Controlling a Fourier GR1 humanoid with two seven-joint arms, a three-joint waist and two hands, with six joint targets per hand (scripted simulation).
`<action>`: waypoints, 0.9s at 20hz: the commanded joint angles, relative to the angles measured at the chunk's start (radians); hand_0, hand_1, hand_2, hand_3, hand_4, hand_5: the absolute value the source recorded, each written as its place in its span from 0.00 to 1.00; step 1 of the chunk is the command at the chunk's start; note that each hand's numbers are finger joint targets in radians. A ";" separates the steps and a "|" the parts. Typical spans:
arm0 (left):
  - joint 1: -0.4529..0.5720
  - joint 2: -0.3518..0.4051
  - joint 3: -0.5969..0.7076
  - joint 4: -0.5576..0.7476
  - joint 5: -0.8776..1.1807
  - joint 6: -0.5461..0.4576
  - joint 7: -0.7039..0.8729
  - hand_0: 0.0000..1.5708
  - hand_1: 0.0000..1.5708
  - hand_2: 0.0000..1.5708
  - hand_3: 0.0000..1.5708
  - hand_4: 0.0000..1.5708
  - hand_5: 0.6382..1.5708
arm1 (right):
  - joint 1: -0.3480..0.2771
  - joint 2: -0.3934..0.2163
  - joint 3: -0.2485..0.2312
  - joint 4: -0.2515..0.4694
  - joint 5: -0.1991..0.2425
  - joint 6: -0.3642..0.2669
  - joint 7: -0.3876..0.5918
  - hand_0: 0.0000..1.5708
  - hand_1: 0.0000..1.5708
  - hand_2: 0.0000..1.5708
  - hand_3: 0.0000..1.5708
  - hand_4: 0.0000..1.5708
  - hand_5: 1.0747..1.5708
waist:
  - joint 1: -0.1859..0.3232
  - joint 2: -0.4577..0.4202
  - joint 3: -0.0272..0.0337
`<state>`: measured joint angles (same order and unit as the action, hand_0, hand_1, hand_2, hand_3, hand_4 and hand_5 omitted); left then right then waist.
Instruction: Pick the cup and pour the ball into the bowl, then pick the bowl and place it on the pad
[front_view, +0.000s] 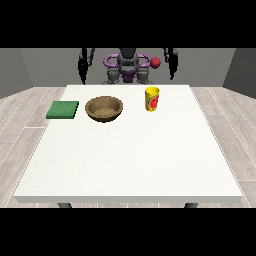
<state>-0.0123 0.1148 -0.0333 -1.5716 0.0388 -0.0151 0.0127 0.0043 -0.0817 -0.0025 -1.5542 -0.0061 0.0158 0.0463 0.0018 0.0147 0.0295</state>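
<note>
A large white table stands on a pale wooden floor, with grey walls behind. A yellow cup stands upright near the far edge. A red ball is visible beyond it. Left of it sits a brown bowl, apparently empty, then a green pad. Both hands, at the view's left and right, hang raised and well clear, holding nothing; their finger spread cannot be told. No step looks begun.
</note>
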 joint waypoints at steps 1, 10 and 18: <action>-0.006 0.025 0.007 -0.058 0.002 -0.003 0.036 0.00 0.00 0.00 0.00 0.00 1.00 | -0.004 -0.017 -0.003 -0.057 -0.004 0.002 0.035 0.00 0.00 0.21 0.31 0.54 0.99 | 0.000 -0.150 -0.0173; -0.180 -0.103 0.082 -0.065 0.166 0.054 0.041 0.00 0.00 0.00 0.00 0.00 1.00 | -0.141 0.079 0.232 -0.183 -0.075 -0.281 0.081 0.00 0.00 0.19 0.28 0.53 0.99 | -0.015 -0.169 -0.0306; -0.337 -0.047 0.135 -0.050 0.158 0.087 0.053 0.00 0.00 0.00 0.00 0.00 1.00 | -0.197 0.081 0.320 -0.255 -0.013 -0.382 0.083 0.00 0.00 0.24 0.32 0.52 0.99 | -0.037 -0.062 -0.0295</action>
<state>-0.2899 0.0594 0.0846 -1.6431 0.2047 0.0590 0.1015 -0.1951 -0.0063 0.2674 -1.7887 -0.0372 -0.3277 0.1706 -0.0192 -0.1019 0.0002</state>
